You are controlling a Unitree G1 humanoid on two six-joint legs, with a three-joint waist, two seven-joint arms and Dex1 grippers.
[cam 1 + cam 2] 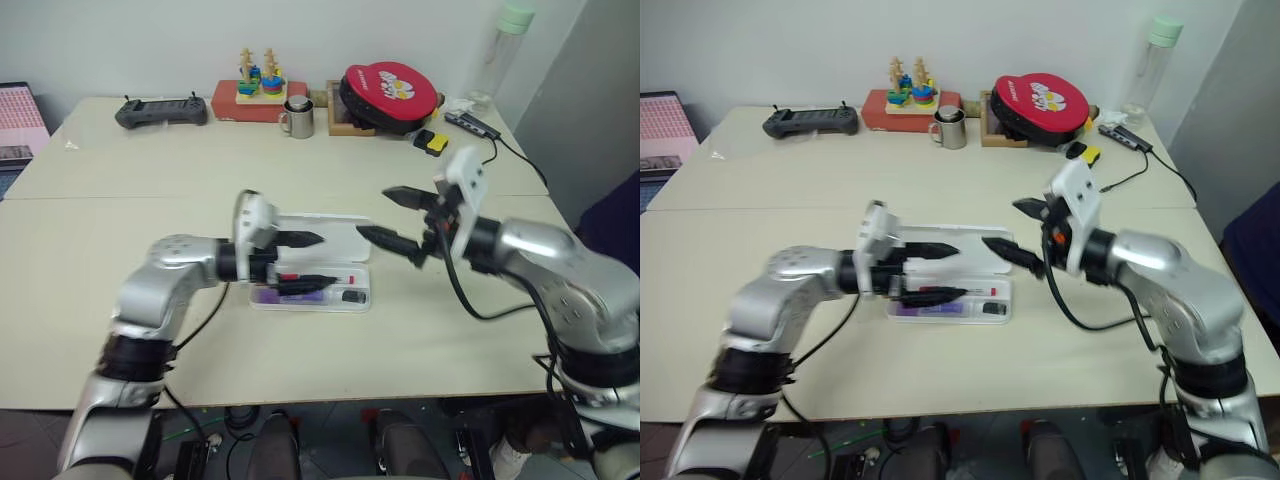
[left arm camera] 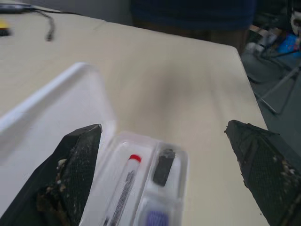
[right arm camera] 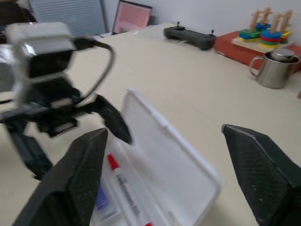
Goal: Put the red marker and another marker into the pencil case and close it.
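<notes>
The white pencil case (image 1: pixel 358 300) lies open at mid-table, its lid (image 3: pixel 164 141) tilted up and back. In its tray lie the red marker (image 2: pixel 124 188), white-barrelled with red ends, the purple marker (image 1: pixel 283 296) beside it, and a small black piece (image 2: pixel 163 167). My left gripper (image 1: pixel 306 262) hovers open over the tray's left half, holding nothing. Level and open, my right gripper (image 1: pixel 395 218) points at the lid's right end, with its lower finger close to the lid's corner; whether it touches I cannot tell.
Along the table's far edge stand a black controller (image 1: pixel 160 110), a red box with a stacking toy (image 1: pixel 260 92), a metal mug (image 1: pixel 298 118), a red round bag (image 1: pixel 390 95), a bottle (image 1: pixel 505 50) and a cable hub (image 1: pixel 475 125). A yellow-black item (image 1: pixel 432 142) lies nearer.
</notes>
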